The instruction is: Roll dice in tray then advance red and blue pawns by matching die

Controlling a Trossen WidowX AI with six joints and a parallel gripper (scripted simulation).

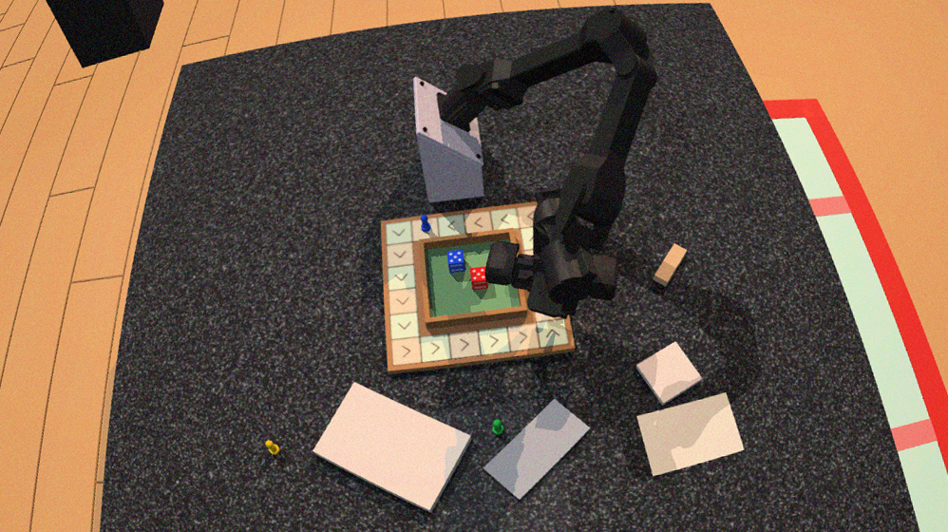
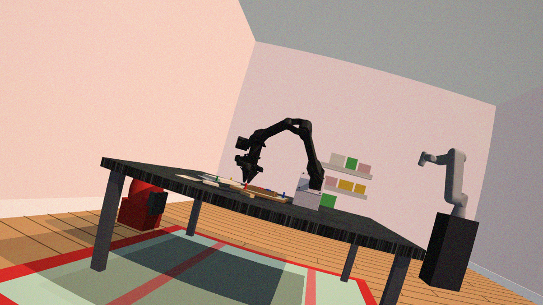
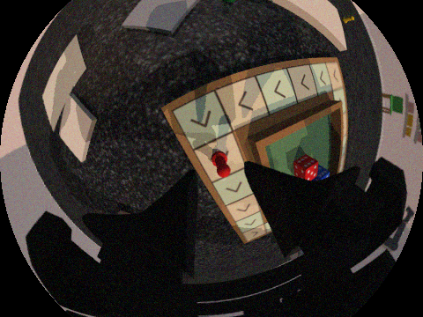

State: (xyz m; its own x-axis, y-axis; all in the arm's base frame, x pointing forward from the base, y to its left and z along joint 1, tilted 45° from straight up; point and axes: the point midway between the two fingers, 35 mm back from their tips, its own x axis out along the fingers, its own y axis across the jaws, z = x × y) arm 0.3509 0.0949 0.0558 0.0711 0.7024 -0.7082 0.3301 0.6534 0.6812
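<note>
The red die (image 1: 478, 277) (image 3: 306, 168) and the blue die (image 1: 456, 260) (image 3: 322, 175) lie in the green tray (image 1: 469, 318) in the middle of the board (image 1: 404, 302) (image 3: 203, 118). The red pawn (image 3: 221, 164) (image 2: 245, 186) stands on the board's right-hand strip near the front corner; the arm hides it in the top view. My gripper (image 3: 220, 171) (image 2: 250, 177) (image 1: 553, 298) hangs just above it, fingers partly open with nothing between them. The blue pawn (image 1: 425, 224) (image 2: 282, 195) stands on the board's far strip.
A grey base block (image 1: 449, 155) stands behind the board. A small wooden block (image 1: 669, 265) lies to the right. Several flat cards (image 1: 391, 444) (image 1: 536, 447) (image 1: 668, 372) lie in front, with a yellow pawn (image 1: 272, 447) and a green pawn (image 1: 497, 427).
</note>
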